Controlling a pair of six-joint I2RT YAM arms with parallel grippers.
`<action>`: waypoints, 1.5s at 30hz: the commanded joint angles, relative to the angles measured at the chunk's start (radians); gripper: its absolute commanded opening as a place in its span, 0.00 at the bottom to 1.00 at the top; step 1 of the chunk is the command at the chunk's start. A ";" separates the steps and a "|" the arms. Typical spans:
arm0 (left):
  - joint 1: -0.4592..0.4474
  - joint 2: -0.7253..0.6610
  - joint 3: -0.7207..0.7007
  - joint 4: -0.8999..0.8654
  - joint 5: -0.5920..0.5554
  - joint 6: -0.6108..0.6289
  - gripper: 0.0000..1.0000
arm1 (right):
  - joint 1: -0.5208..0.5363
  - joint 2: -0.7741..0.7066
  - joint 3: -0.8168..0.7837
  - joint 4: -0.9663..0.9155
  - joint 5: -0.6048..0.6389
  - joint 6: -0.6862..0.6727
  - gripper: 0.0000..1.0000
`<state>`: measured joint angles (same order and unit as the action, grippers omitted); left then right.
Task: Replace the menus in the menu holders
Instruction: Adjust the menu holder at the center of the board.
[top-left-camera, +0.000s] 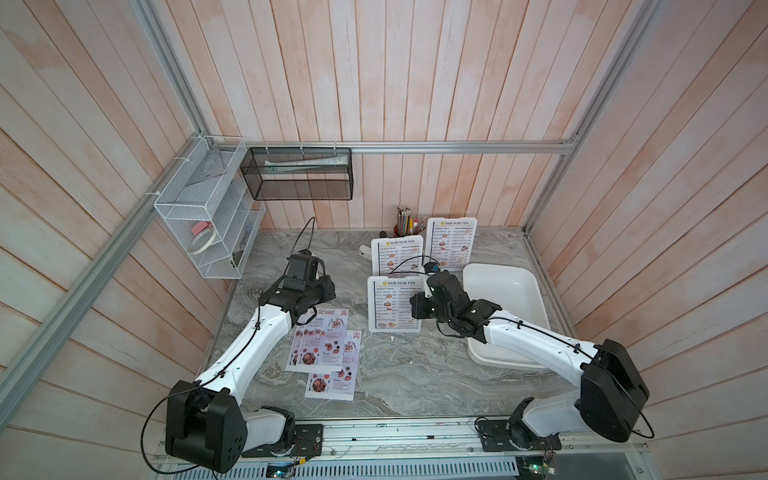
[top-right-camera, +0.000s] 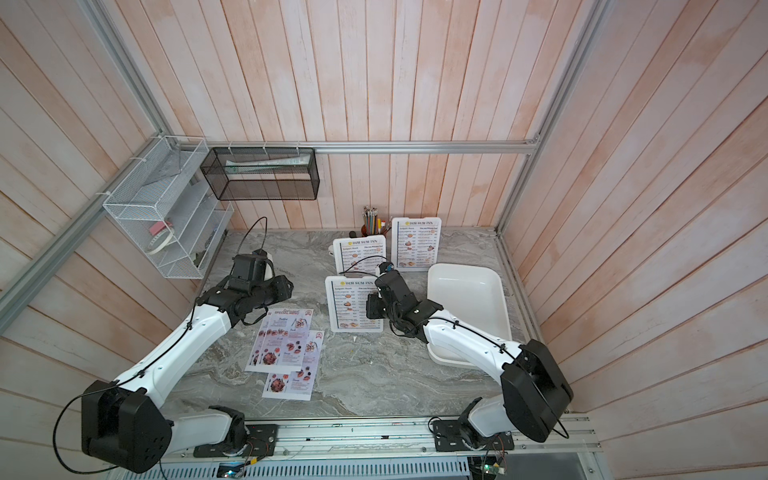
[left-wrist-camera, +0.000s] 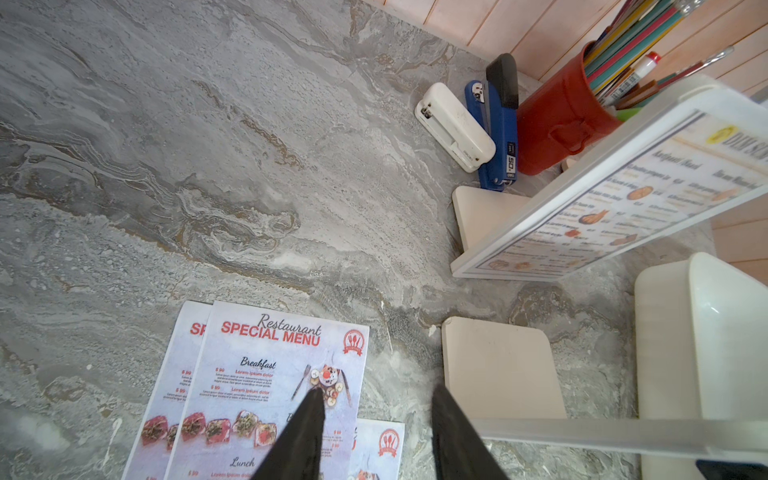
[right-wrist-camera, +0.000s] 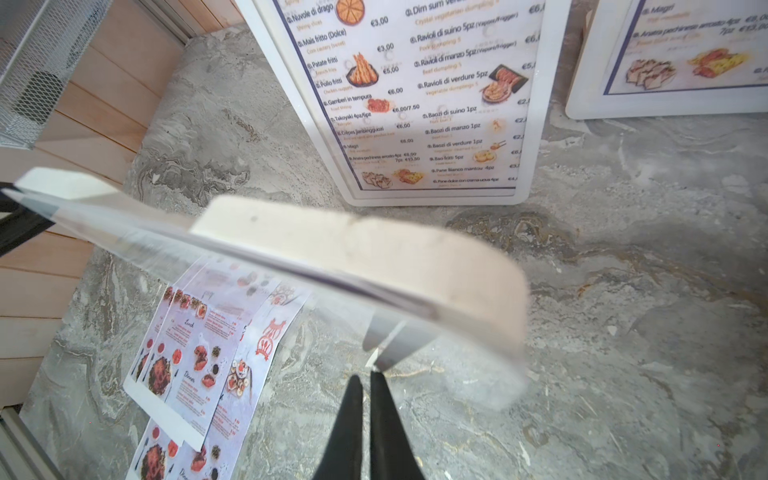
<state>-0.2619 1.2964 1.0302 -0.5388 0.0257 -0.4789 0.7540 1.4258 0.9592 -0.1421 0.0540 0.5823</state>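
Now the near menu holder (top-left-camera: 395, 329) stands on the table (top-left-camera: 415, 374) with a Dim Sum Inn menu (top-left-camera: 388, 303) inside it. The right gripper (right-wrist-camera: 365, 374) is at its side edge. Its fingers are almost together at a thin pale bit of that edge (clear front or paper, I cannot tell which), with nothing to be seen between them. The left gripper (left-wrist-camera: 376, 390) hangs by the holder's other side, fingers partly apart, with nothing in them. Under it lie the Special Menu sheets (top-left-camera: 322, 345), flat and overlapping. A second menu holder (top-left-camera: 397, 238) and a third menu holder (top-left-camera: 451, 220) stand farther out, past the right gripper. A white tray (top-left-camera: 503, 291) sits behind that gripper, under its arm.
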 joint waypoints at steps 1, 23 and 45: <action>0.004 -0.013 0.015 -0.006 0.010 0.002 0.45 | -0.004 -0.001 0.011 0.036 -0.009 -0.004 0.09; 0.003 -0.003 0.041 0.008 0.072 -0.003 0.45 | -0.415 -0.071 0.145 0.043 -0.119 -0.127 0.18; -0.002 0.059 0.087 -0.003 0.050 0.009 0.45 | -0.681 0.308 0.258 0.233 -0.239 -0.176 0.14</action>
<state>-0.2626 1.3403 1.0801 -0.5392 0.0807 -0.4816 0.0704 1.7172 1.1908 0.0502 -0.1303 0.4316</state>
